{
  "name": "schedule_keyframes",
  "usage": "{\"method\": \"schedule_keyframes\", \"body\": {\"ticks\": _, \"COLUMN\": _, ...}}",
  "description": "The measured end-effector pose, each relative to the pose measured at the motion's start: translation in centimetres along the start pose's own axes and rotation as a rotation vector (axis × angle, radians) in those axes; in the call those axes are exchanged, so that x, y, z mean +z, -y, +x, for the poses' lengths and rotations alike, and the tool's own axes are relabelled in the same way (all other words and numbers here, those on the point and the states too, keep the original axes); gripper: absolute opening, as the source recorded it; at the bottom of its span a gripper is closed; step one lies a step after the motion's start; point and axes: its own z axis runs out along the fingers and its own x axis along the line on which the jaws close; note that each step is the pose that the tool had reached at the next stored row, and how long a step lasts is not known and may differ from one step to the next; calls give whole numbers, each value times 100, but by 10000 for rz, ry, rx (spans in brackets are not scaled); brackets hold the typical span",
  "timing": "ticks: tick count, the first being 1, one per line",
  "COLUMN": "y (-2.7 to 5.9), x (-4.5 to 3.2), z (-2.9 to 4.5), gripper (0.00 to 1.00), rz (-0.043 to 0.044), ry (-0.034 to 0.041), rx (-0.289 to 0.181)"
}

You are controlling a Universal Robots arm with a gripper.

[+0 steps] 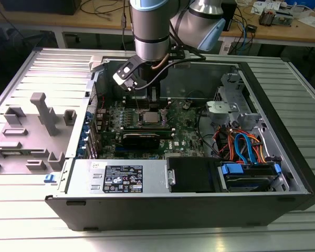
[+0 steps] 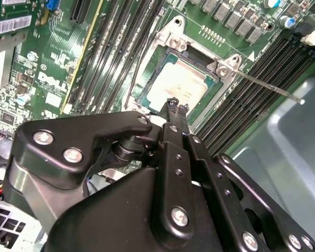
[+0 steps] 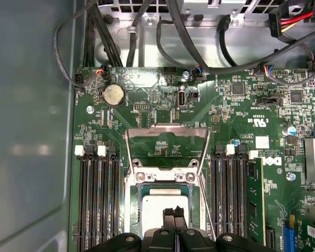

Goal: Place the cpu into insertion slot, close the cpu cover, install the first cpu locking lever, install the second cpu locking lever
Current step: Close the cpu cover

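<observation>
Inside open computer case [image 1: 173,212], green circuit board [image 3: 236,121]. Toward the exterior view's left of board, between memory slots [image 3: 97,199]: insertion slot [image 3: 163,177]. Hinged at slot edge, cpu cover [image 3: 168,131] swung open, not yet closed. In slot, cpu [image 3: 153,210] seated flat; first step judged done. Beside slot, locking lever [image 2: 262,84] sticking free; both levers left. Directly over cpu, gripper [image 3: 173,212]: jaws pinched together, empty; contact unclear.

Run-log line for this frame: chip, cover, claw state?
chip: seated in socket | cover: open, raised off socket | claw: shut, empty, just above chip
</observation>
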Motion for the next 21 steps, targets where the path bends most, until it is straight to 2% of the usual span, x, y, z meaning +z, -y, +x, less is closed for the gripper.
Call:
{"method": "schedule_keyframes", "body": {"ticks": 3, "y": -9, "x": -6, "z": 0, "gripper": 11, "rz": 0, "ry": 20, "rx": 0}}
{"method": "schedule_keyframes", "body": {"ticks": 5, "y": -11, "x": -27, "z": 0, "gripper": 11, "rz": -1, "ry": 76, "rx": -6}}
{"method": "schedule_keyframes", "body": {"ticks": 12, "y": -12, "x": -29, "z": -1, "gripper": 11, "rz": 1, "ry": 83, "rx": -5}}
{"method": "schedule_keyframes", "body": {"ticks": 13, "y": -13, "x": -30, "z": -1, "gripper": 11, "rz": 71, "ry": 114, "rx": -10}}
{"method": "schedule_keyframes", "body": {"ticks": 14, "y": -12, "x": -30, "z": 0, "gripper": 11, "rz": 356, "ry": 126, "rx": -16}}
{"method": "schedule_keyframes", "body": {"ticks": 15, "y": -13, "x": -29, "z": 0, "gripper": 11, "rz": 601, "ry": 137, "rx": -23}}
{"method": "schedule_keyframes", "body": {"ticks": 16, "y": -13, "x": -30, "z": 0, "gripper": 11, "rz": 711, "ry": 139, "rx": -26}}
{"method": "schedule_keyframes", "body": {"ticks": 21, "y": -13, "x": -33, "z": 0, "gripper": 11, "rz": 724, "ry": 138, "rx": -26}}
